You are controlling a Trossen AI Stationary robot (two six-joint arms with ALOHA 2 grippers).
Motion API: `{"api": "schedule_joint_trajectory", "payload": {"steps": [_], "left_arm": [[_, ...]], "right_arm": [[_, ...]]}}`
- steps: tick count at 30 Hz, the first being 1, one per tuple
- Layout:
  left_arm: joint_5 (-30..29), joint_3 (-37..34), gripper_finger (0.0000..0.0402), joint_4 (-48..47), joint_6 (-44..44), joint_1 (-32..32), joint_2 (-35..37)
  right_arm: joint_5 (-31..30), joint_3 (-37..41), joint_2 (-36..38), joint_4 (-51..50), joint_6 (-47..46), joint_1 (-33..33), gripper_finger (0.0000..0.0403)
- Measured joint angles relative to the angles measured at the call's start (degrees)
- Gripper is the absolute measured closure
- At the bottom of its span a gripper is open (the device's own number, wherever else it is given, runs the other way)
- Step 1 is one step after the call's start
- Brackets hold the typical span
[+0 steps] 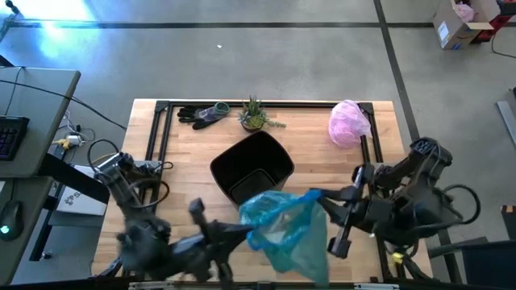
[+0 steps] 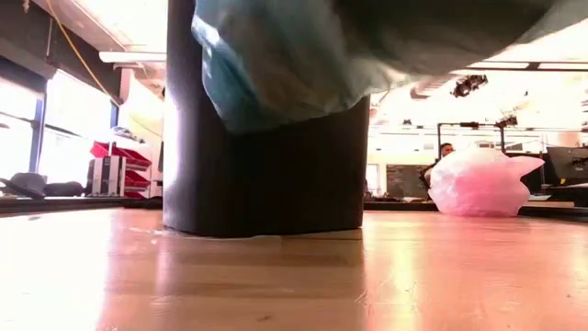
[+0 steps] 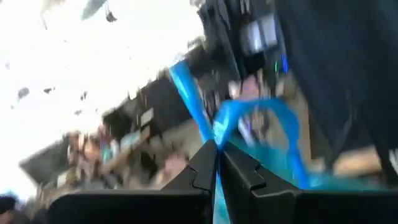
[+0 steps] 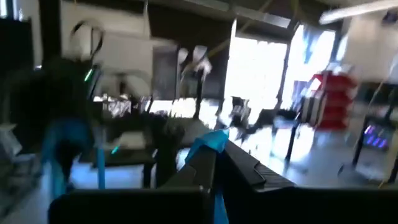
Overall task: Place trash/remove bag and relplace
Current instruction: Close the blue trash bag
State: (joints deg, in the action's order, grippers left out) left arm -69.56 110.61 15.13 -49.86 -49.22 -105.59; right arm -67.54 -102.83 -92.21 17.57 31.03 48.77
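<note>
Both my left gripper and right gripper pinch the bag by its blue ties above the table's front edge, out of the bin; relining remains.

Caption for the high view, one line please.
Both grippers, left and right, hold the teal bag up beside the empty black bin.

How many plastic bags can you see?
2. The teal bag hangs between the left gripper and right gripper, in front of the black bin. The pink bag sits at the table's far right corner. Others may be hidden.
</note>
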Motion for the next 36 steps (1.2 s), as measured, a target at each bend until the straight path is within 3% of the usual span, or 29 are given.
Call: {"api": "schedule_joint_trajectory", "payload": {"steps": [5, 7, 9, 12, 14, 16, 19, 22, 25, 27, 29, 31, 33, 34, 36], "left_arm": [[12.48, 3.98, 0.0402, 18.94, -21.6, -2.25, -0.58], [17.47, 7.33, 0.0402, 19.21, -21.78, -2.73, -0.35], [17.04, 10.13, 0.0402, 12.2, -16.41, -2.78, 0.23], [12.77, 10.66, 0.0402, -7.89, 0.9, -1.11, 0.42], [15.16, 10.29, 0.0402, -22.35, 15.4, 0.61, -0.57], [16.88, 9.87, 0.0402, -28.06, 23.03, 1.99, -2.33], [16.22, 10.03, 0.0402, -16.92, 16.63, 2.37, -1.92], [16.74, 10.72, 0.0402, -0.04, 1.52, 0.23, -0.15], [11.71, 10.66, 0.0402, 1.74, -2.81, -0.55, -0.11], [9.35, 10.33, 0.0402, -2.41, -0.38, 0.86, -0.79], [14.52, 9.94, 0.0402, -4.19, 0.87, 1.77, -1.52], [24.51, 10.15, 0.0402, -4.51, 1.95, 1.43, -0.87], [30.65, 10.65, 0.0402, -7.11, 5.12, 0.9, 0.05], [30.1, 10.68, 0.0402, -8.54, 5.94, 0.95, 0.12], [20.66, 10.57, 0.0402, -8.37, 5.21, 1.97, -0.25]], "right_arm": [[1.73, 0.06, 0.04, -32.31, -34.89, 1.32, 0.0403], [4.39, 0.14, -1.21, -43.11, -48.02, 0.17, 0.0403], [4.59, 0.22, -2.29, -46.69, -52.64, -0.98, 0.0403], [4.34, 0.33, -2.12, -35.15, -40.0, -1.46, 0.0403], [4.99, 0.24, -1.07, -20.35, -24.39, -0.28, 0.0403], [7.44, -0.01, -0.48, -5.69, -11.17, 0.75, 0.0403], [10.76, -0.02, 0.45, -2.15, -7.25, 0.98, 0.0403], [10.42, -0.01, 0.7, -14.56, -20.25, 0.27, 0.0403], [12.84, 0.11, 0.02, -29.93, -37.73, -1.53, 0.0403], [14.8, 0.24, -0.37, -34.58, -42.47, -2.67, 0.0403], [15.62, 0.26, -0.48, -30.07, -37.6, -3.42, 0.0403], [16.82, 0.24, -0.39, -18.77, -27.57, -3.36, 0.0403], [20.56, 0.08, -0.14, -8.53, -17.52, -2.17, 0.0403], [21.38, 0.06, 0.08, -5.3, -14.37, -1.59, 0.0403], [19.47, 0.04, 0.8, -4.83, -13.35, -0.49, 0.0403]]}}
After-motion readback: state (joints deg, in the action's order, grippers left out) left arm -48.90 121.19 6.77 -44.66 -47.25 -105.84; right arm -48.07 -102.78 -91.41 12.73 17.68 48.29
